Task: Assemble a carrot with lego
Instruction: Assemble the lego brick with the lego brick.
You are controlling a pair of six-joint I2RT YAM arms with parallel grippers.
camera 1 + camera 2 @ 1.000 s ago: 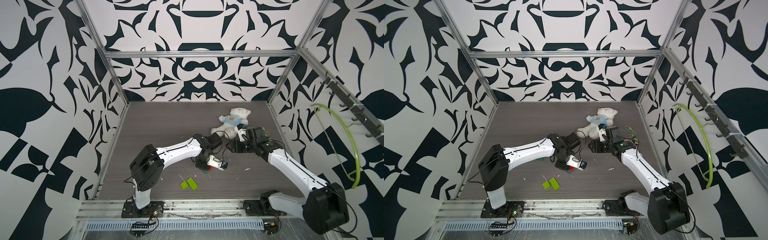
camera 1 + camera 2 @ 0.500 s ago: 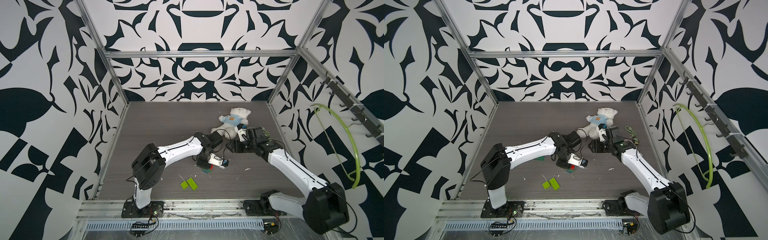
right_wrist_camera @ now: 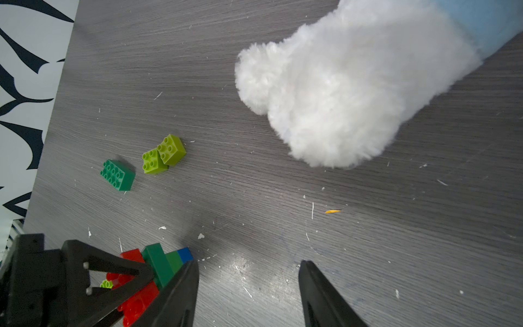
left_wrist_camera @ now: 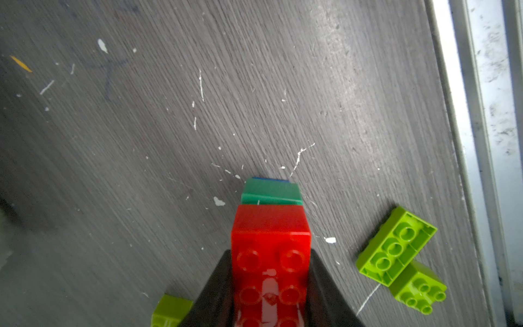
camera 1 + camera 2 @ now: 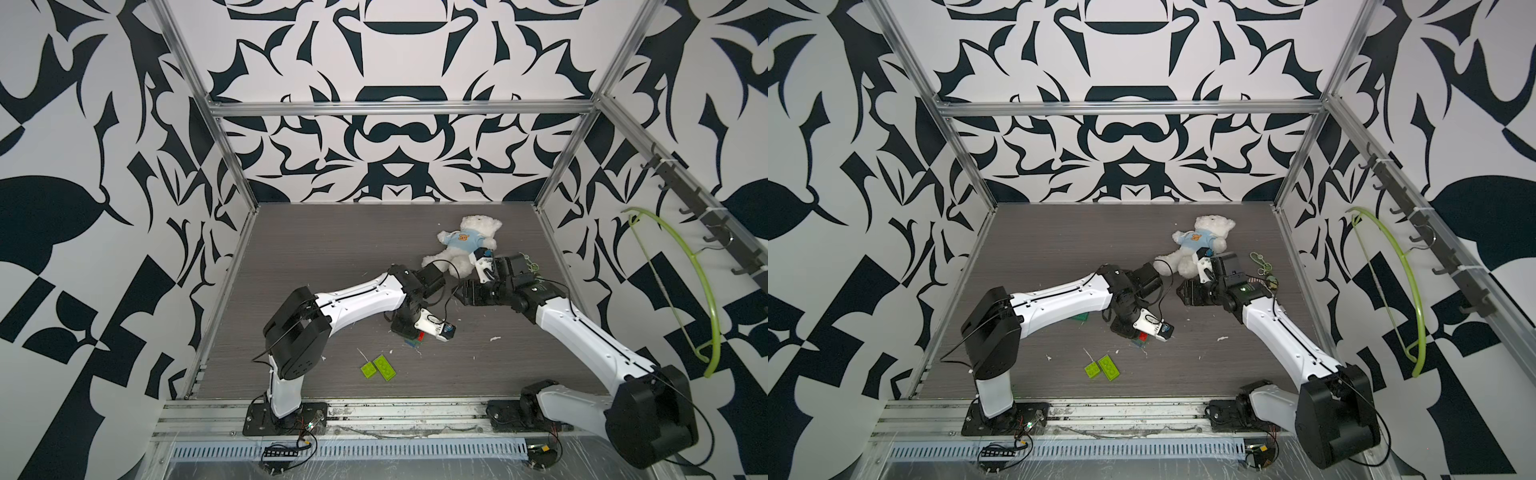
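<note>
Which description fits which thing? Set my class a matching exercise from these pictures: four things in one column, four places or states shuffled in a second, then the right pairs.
Column 1
1. left gripper
2. right gripper
3. teddy bear
4. loose dark green brick

Column 2
A. lies studs up near two lime square bricks
B. open, holding nothing
C. shut on the red brick of a small stack
D. wears a light blue shirt

Pairs: 1-C, 2-B, 3-D, 4-A
</note>
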